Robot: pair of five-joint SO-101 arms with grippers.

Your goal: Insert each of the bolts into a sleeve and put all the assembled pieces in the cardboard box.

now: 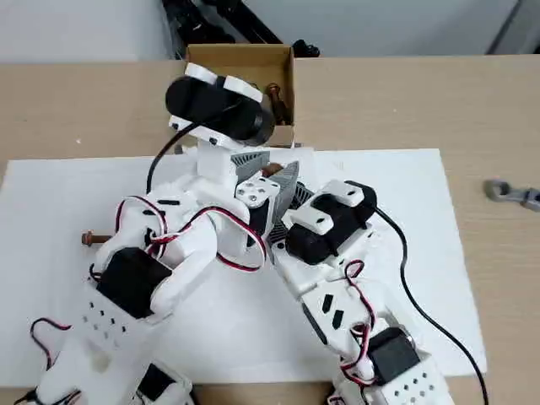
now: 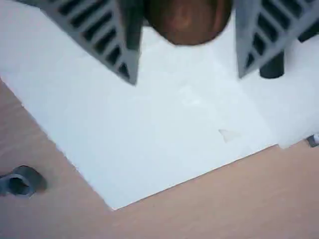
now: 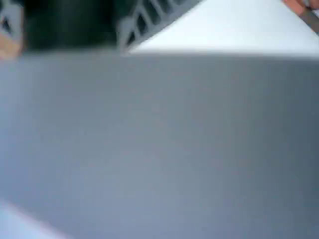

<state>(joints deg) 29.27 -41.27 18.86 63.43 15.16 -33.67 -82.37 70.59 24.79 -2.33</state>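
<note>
**Bolt [image 2: 187, 20] Clamped in Left Gripper [image 2: 184, 69]**

The brown bolt is pinched between the left gripper's jaws above the white sheet [image 1: 405, 253]. The right gripper [image 1: 287, 198] is positioned just beside it, at 4 o'clock; its jaw state cannot be told. A second bolt [image 1: 93, 239] is laid at the sheet's 9 o'clock edge. The cardboard box [image 1: 240, 57] is located at 12 o'clock.

Nothing readable here, honestly: no print, numbers or labels I can make out on the brown cardboard box [image 1: 240, 61], the white paper sheet [image 1: 405, 253] or the white plastic arm shells [image 1: 110, 337].
</note>
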